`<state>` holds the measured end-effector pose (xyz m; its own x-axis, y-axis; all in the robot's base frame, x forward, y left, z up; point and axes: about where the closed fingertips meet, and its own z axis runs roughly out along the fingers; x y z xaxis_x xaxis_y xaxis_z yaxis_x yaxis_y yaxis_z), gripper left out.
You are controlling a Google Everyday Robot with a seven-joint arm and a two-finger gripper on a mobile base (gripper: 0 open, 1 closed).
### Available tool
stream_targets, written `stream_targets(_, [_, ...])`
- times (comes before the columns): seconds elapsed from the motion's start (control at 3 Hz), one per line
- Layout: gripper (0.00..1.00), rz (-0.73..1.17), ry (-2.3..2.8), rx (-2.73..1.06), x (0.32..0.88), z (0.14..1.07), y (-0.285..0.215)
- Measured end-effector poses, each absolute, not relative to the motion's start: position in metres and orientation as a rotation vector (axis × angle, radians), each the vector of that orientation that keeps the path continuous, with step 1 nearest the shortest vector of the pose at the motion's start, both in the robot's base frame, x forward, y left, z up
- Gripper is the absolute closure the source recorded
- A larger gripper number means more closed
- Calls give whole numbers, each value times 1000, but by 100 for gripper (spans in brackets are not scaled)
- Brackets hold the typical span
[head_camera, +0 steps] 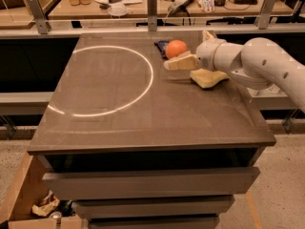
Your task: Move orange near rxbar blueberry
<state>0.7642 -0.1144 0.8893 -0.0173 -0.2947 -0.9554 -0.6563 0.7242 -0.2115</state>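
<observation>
The orange [176, 48] rests on the table near the back edge, right of the middle. The rxbar blueberry [160, 46], a dark blue wrapper, lies flat just left of and behind the orange, close to touching it. My gripper [184, 57] comes in from the right on the white arm [257, 63]. It is open and holds nothing. One pale finger [180, 62] lies just in front of the orange, pointing left.
A pale yellow sponge [208, 78] lies under the wrist, right of the orange. A bright ring of light [143, 92] marks the left half of the brown tabletop [143, 123]. A rail with posts and a cluttered bench stand behind the table.
</observation>
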Motion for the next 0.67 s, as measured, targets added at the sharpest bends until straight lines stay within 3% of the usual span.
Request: stream_targets(0.67, [0, 189, 1734, -698, 702, 904, -179])
